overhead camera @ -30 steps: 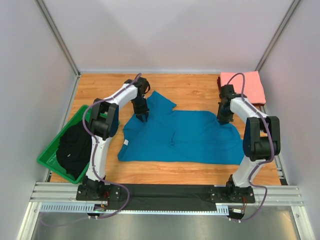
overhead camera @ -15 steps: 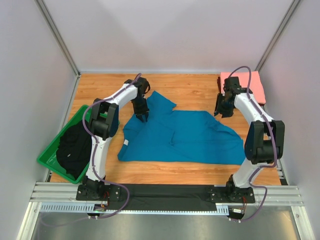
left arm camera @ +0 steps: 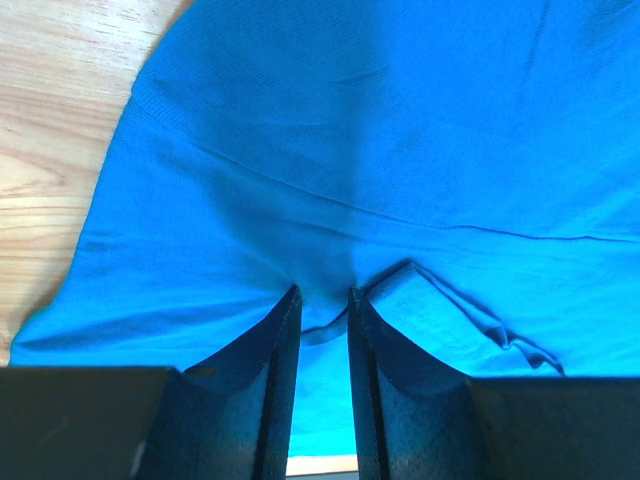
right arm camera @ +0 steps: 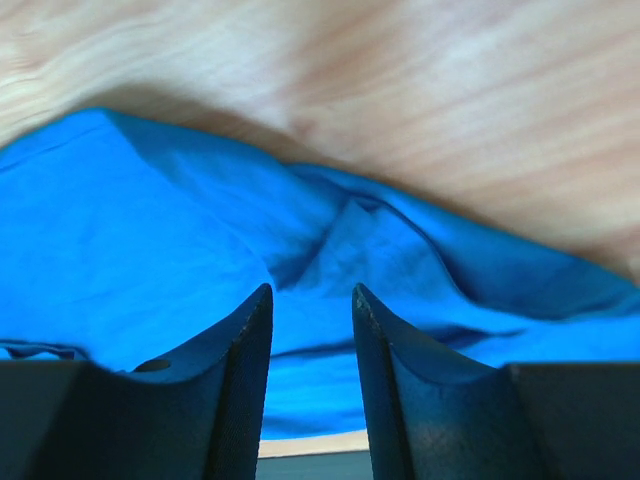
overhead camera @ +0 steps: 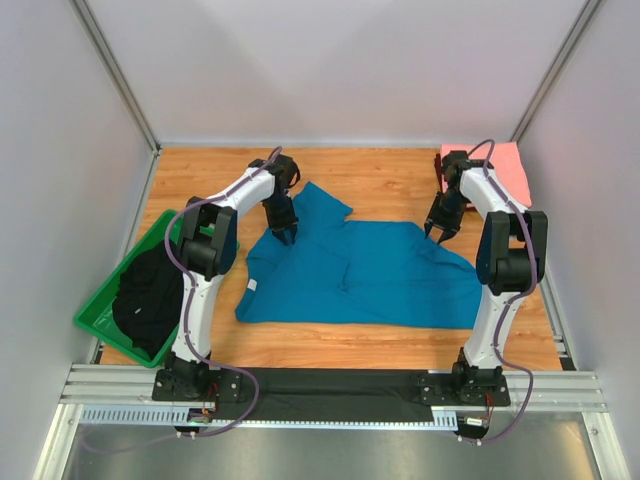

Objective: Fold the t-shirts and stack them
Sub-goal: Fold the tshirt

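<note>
Left gripper (overhead camera: 286, 236), centre-left: unmoved, narrow, empty over teal t-shirt (overhead camera: 380, 275) spread mid-frame. Right gripper (overhead camera: 441, 231) just released, jaws parted, swung up to shirt's upper-right edge; fresh grab for fold looks next. Salmon-pink t-shirt (overhead camera: 502, 172) folded, upper right.

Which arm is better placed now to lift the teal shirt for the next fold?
Right: the left fingers stand part open over the teal t-shirt, pinching nothing, while the right fingers stand open above its edge, ready to grip.
</note>
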`<state>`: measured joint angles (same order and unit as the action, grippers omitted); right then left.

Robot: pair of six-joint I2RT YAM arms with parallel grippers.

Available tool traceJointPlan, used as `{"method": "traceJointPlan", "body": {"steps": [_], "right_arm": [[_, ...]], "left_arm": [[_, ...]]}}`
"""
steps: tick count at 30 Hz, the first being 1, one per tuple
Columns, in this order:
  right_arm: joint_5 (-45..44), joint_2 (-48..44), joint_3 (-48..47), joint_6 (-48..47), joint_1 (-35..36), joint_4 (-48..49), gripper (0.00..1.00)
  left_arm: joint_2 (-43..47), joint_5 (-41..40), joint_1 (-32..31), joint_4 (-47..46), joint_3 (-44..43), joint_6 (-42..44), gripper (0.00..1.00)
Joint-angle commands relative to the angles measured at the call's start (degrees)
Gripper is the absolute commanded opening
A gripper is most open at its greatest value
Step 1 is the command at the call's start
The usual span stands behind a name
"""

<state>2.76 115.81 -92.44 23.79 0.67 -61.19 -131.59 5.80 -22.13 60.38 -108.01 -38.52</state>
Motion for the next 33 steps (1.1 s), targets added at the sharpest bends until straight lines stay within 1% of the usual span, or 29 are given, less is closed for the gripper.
{"method": "traceJointPlan", "body": {"steps": [1, 3, 5, 12, 16, 24, 33], "right_arm": [[-6.6, -0.9, -3.9, 9.3, -0.1, -7.0, 0.4], [-8.7, 0.3, -5.2, 12.5, -0.1, -10.4, 0.4], [-10.0, 1.2, -6.0, 15.4, -0.1, -11.6, 0.4], [-11.7, 3.9, -7.1, 22.1, 0.3, -11.8, 0.4], [-12.2, 5.9, -8.1, 23.8, 0.7, -11.6, 0.4], [-11.7, 7.9, -7.0, 25.1, 0.7, -8.8, 0.4], [-12.2, 9.4, -7.7, 25.4, 0.7, -8.0, 0.36]], "left_arm": [[2.6, 0.8, -0.1, -0.8, 0.3, -0.4, 0.33], [2.7, 0.6, -0.1, -0.7, 0.4, -0.2, 0.32], [2.7, 0.6, -0.1, -0.5, 0.8, -0.1, 0.32], [3.4, 0.4, -0.1, -1.1, 2.2, 0.1, 0.32], [3.4, 0.6, -0.2, -1.0, 2.2, 0.0, 0.32], [3.3, 0.6, -0.2, -1.1, 2.4, 0.1, 0.32], [3.3, 0.5, -0.2, -1.1, 2.5, 0.2, 0.32]]}}
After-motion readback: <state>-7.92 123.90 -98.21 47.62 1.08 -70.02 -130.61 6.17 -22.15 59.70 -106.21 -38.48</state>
